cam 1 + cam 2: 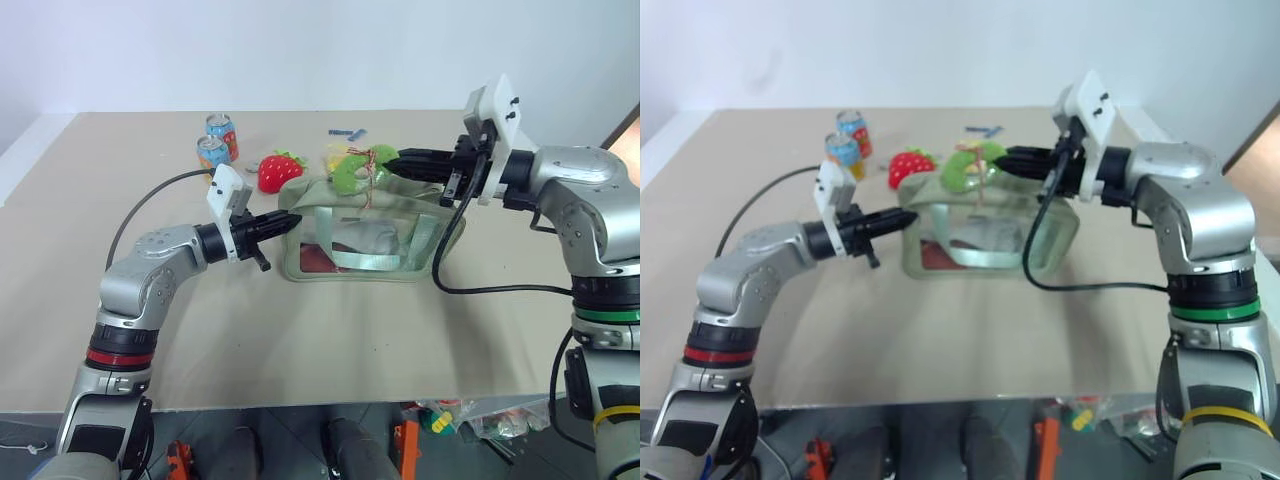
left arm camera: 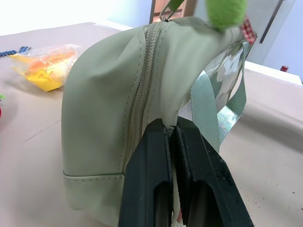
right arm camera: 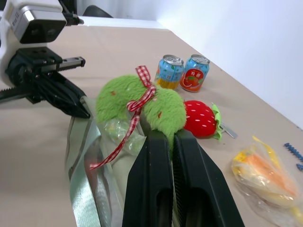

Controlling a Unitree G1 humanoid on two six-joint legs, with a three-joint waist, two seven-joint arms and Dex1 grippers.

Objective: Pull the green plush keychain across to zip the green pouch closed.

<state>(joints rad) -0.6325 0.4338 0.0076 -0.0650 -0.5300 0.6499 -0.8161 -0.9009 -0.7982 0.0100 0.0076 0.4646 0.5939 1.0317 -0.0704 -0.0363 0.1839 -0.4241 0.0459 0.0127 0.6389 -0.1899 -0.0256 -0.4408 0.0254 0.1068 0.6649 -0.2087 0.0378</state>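
1. The pouch (image 1: pixel 365 225) sits mid-surface, its clear side panel facing the robot and its pale webbing straps (image 1: pixel 415 240) hanging down that side. It is soft fabric that dents and folds wherever it is pressed, so it likely slides or crumples unless one end is held fast.

2. The left hand (image 1: pixel 285 222) is pressed together on a fold of fabric at the pouch's left end, just beside the zipper track (image 2: pixel 142 90). That looks like the right anchor: near the seam, where the cloth is doubled and firmer.

3. The keychain (image 3: pixel 142 109) is at the top of the pouch, toward its far side, with a red checked string (image 3: pixel 137 101) tied round it. It is a light, fuzzy, squashy plush that gives under pressure and may slip out of a shallow grip.

4. The right hand (image 3: pixel 173 137) is pressed together on the right end of the plush. How deep the bite goes is hard to tell, since the fur hides the fingertips.

5. A hold low on the plush, close to where it meets the zipper pull, probably serves best; a hold out at the fluffy end would just stretch the toy.

6. The pull should run along the track, level with the pouch top, or the soft wall may buckle and jam the slider.

7. A toy strawberry (image 1: pixel 280 170) and two cans (image 1: pixel 217 140) stand behind the pouch, apart from it.
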